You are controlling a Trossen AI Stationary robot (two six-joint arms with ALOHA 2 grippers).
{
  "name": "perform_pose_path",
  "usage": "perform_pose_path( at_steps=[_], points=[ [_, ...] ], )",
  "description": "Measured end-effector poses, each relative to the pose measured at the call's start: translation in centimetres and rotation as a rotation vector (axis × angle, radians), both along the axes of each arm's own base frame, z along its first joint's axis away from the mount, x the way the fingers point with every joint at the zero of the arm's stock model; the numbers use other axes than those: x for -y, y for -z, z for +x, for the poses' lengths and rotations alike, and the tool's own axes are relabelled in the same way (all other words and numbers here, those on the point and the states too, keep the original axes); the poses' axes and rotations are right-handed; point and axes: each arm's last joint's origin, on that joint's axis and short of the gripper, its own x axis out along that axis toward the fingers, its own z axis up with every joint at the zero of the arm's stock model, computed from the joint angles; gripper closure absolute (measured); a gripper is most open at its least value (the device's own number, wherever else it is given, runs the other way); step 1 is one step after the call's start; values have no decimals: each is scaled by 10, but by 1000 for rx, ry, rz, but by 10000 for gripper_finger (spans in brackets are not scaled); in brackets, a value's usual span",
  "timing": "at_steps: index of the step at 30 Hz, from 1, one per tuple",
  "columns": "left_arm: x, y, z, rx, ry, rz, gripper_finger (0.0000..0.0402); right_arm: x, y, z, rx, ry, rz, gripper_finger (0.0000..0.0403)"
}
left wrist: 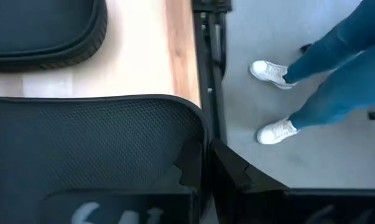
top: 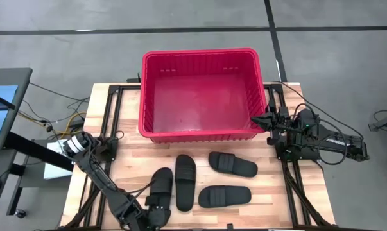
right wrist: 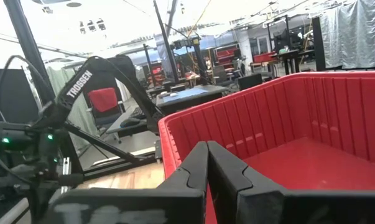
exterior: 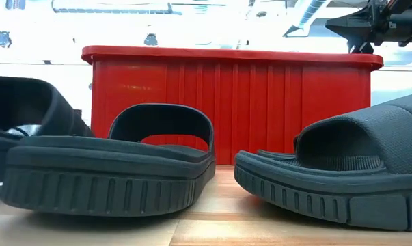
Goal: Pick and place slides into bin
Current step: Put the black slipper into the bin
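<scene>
Four black slides lie on the wooden table in front of the red bin [top: 199, 64]: one at the left [top: 162, 181], one beside it [top: 185, 181], and two to the right [top: 232, 165] [top: 224, 196]. My left gripper [top: 156, 208] is at the near end of the leftmost slide and shut on it; the left wrist view shows that slide's textured footbed [left wrist: 94, 143]. My right gripper [top: 256, 120] is shut and empty, hovering at the bin's right wall, above its rim [right wrist: 193, 118]. My left gripper pinches the leftmost slide's edge rim [left wrist: 203, 134] at its near end. One finger [left wrist: 190, 171] is on the footbed side and the other [left wrist: 240, 177] is outside the sole. Whether the slide is lifted or on the table, I cannot tell.
The bin stands at the table's far middle. The near table edge and a black frame rail [left wrist: 206, 56] run close by my left gripper. A person's legs in jeans and white shoes [left wrist: 274, 74] stand on the floor beyond it.
</scene>
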Motion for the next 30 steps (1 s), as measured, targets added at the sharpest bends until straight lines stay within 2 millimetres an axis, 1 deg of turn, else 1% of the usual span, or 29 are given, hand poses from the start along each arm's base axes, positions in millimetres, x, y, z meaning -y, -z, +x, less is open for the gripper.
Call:
perform_pose_path(
  at_steps=[10, 14, 19, 23, 26, 30],
  points=[
    [20, -45, -9, 60, -14, 48, 401, 0, 0, 0, 0, 0, 0, 403],
    [25, -68, -9, 90, -18, 35, 401, 0, 0, 0, 0, 0, 0, 403],
    [28, -100, -8, 145, -17, 50, 401, 0, 0, 0, 0, 0, 0, 403],
    [27, -130, -8, 200, -11, 65, 401, 0, 0, 0, 0, 0, 0, 403],
    [24, -154, -8, 272, -26, 91, 401, 0, 0, 0, 0, 0, 0, 403],
    [21, -185, -9, 410, -48, 152, 401, 0, 0, 0, 0, 0, 0, 403]
  ],
)
